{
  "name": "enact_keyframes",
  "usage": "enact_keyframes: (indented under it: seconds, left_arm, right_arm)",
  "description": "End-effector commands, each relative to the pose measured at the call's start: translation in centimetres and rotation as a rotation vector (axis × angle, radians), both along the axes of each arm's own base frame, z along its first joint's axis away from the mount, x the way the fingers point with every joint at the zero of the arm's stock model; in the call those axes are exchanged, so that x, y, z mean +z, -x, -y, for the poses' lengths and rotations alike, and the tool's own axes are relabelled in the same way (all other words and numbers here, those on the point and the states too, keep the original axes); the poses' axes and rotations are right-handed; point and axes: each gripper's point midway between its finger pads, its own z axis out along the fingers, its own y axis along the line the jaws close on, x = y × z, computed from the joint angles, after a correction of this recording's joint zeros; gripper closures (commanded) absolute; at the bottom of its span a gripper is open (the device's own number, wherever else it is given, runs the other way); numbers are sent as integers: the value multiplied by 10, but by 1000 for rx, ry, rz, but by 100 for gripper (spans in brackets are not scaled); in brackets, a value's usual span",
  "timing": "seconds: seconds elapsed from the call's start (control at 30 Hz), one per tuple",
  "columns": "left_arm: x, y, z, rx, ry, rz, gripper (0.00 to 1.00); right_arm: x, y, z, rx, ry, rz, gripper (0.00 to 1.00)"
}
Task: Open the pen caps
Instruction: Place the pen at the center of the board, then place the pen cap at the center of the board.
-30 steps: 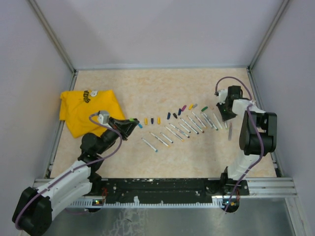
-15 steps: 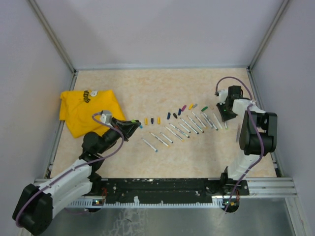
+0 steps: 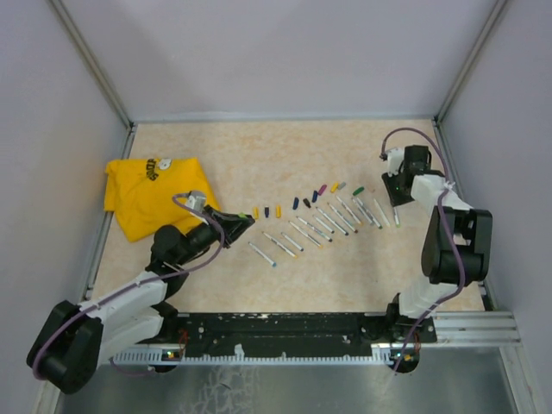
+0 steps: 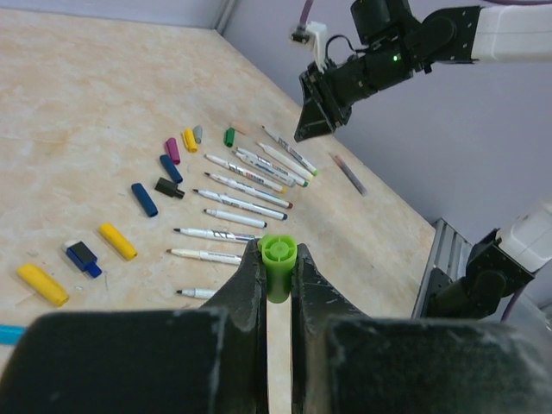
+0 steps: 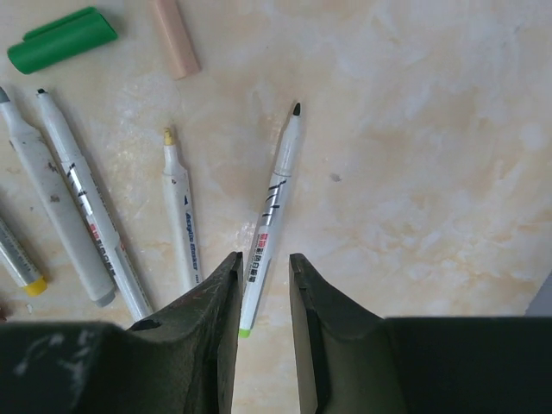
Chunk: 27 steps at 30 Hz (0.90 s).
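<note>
Got the left tool (image 3: 243, 221) pinched tight on a lime green cap (image 4: 278, 253), hanging over the near-left tabletop (image 3: 259, 155). Can spot the other pen caps (image 4: 116, 241) lying loose in a slanted row mid-tabletop, just on the far side of the bare pens (image 4: 241, 203). Over at far right, got the right tool (image 5: 263, 259) cracked open a little, gripping nothing, jaws straddling an uncapped black-tipped pen (image 5: 278, 177) lying flat.

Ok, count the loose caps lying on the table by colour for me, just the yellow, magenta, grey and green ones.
yellow caps: 3
magenta cap: 1
grey cap: 1
green cap: 1
Total: 6
</note>
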Motion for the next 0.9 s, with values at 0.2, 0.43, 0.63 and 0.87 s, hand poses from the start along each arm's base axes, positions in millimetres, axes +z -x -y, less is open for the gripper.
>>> enact_keyframes:
  seconds: [0.2, 0.43, 0.63, 0.87]
  left_arm:
    - [19, 8, 27, -193, 87, -30, 100]
    - [13, 8, 44, -281, 115, -101, 100]
    - [5, 9, 62, -329, 112, -136, 100]
    - [-3, 12, 80, -368, 97, -160, 100]
  right_arm:
    - [47, -15, -2, 5, -23, 162, 71]
    - [63, -16, -9, 26, -49, 208, 70]
    - [74, -15, -15, 46, -73, 244, 70]
    - [82, -13, -25, 81, -112, 270, 70]
